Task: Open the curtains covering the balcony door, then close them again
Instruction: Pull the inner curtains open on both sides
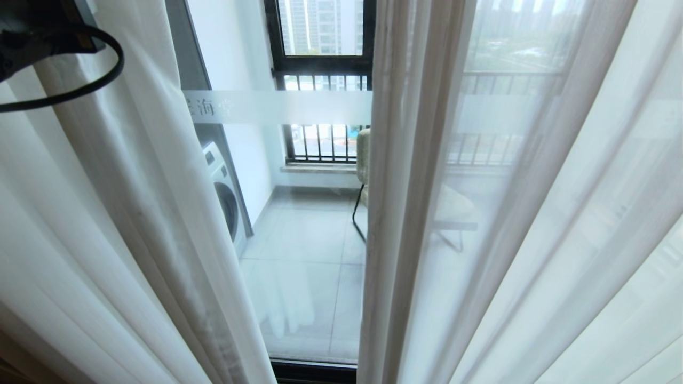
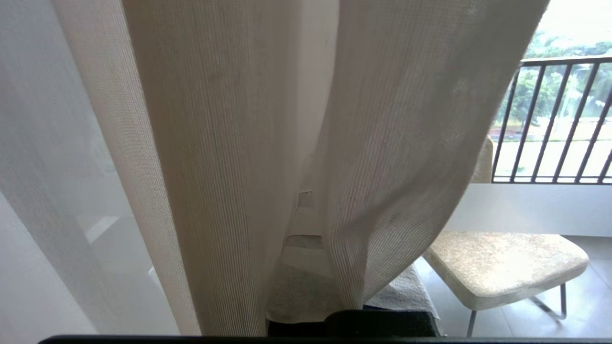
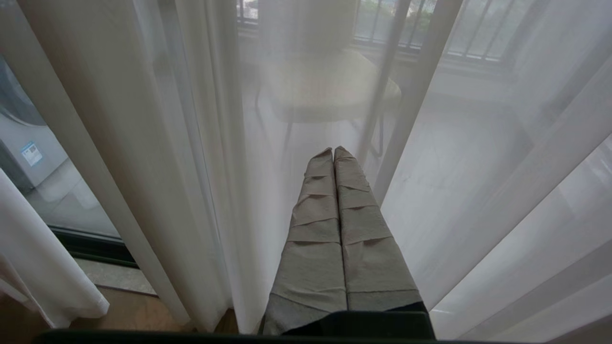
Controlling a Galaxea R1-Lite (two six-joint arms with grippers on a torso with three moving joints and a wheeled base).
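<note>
Only a gap parts the curtains [image 1: 133,213] before the balcony door [image 1: 309,256].

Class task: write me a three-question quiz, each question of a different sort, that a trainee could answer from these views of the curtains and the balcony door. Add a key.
1. True or false: the curtains fully cover the balcony door.
2. Which appliance shows on the balcony through the gap? A) washing machine B) fridge C) oven
3. Fill the blank: in its wrist view, the right hand has its wrapped fingers ____ (open or shut), pointing at the sheer layer.

Key: 1 false, a gap in the middle leaves the glass bare; 2 A; 3 shut.
</note>
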